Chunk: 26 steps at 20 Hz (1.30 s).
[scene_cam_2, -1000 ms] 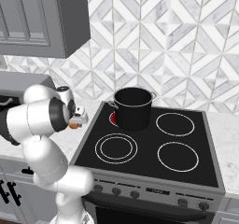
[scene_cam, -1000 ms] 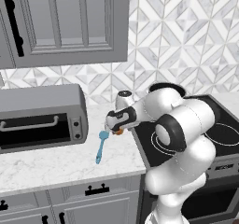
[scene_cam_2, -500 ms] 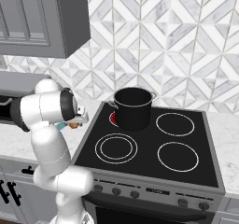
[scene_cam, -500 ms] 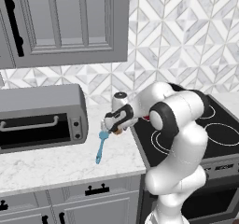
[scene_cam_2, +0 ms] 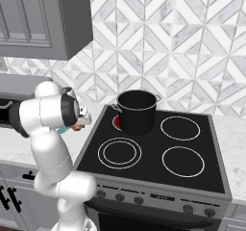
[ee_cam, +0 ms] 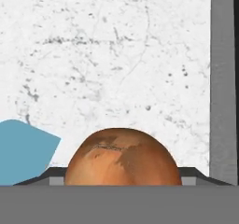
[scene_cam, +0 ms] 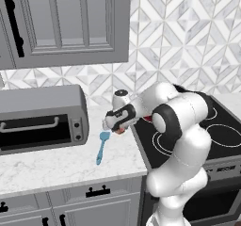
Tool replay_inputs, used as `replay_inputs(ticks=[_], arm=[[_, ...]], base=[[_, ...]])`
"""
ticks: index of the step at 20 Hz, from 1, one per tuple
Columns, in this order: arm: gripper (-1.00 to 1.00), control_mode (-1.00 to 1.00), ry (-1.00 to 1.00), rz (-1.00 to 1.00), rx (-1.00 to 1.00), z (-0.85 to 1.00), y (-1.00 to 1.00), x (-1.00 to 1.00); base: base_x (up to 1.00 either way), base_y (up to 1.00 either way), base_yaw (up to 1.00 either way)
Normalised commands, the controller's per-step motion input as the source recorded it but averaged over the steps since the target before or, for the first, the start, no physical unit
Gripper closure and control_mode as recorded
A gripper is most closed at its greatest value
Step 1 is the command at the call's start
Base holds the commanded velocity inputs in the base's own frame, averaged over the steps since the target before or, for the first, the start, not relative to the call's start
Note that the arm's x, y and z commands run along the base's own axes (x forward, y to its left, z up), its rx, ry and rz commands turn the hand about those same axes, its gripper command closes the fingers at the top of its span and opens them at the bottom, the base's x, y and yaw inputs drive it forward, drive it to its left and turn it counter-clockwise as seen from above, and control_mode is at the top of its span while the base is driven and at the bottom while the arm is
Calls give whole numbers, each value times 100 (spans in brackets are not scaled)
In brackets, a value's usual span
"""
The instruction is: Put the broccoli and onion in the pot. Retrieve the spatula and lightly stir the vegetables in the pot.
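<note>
1. The fingers point(scene_cam: 118, 130) of the white arm sit low over the white speckled worktop point(scene_cam: 56, 161), right at the small round orange-brown onion point(ee_cam: 122, 157). In the hand view the onion lies between the two dark tips, but I cannot tell whether they are pinching it or merely standing around it.
2. Compared with a second ago, the hand has stayed in about the same place over the worktop by the stove edge; the elbow has swung up and over.
3. The onion point(scene_cam: 121, 131) shows as a small orange spot under the hand in the left base view, and beside the wrist in the right base view point(scene_cam_2: 76, 127).
4. The slim light-blue spatula point(scene_cam: 101, 147) lies flat on the worktop just left of the hand, blade nearest the fingers, where it lay before. Its blade point(ee_cam: 25, 150) shows just beside the onion in the hand view.
5. The tall black cylindrical pot point(scene_cam_2: 136, 111) stands on the rear left burner of the black stove point(scene_cam_2: 192, 177), unchanged, well apart from the hand.
6. A grey toaster oven point(scene_cam: 40, 119) sits at the worktop's left.
</note>
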Motion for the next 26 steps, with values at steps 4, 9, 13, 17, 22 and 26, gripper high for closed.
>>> replay_inputs(ticks=[4,9,13,17,22,26], arm=[[100,-100,-23,-1,10,93,-94,-75],[100,-100,-19,0,22,100,-99,-65],[100,-100,-13,-1,23,100,-71,-43],[100,-100,-9,-7,16,100,-53,-20],[100,-100,0,-16,2,95,-50,31],[100,-100,0,-14,0,49,-47,76]], base=[[0,0,0],[0,0,0],[0,0,0],[0,0,0],[0,0,0],[0,0,0]])
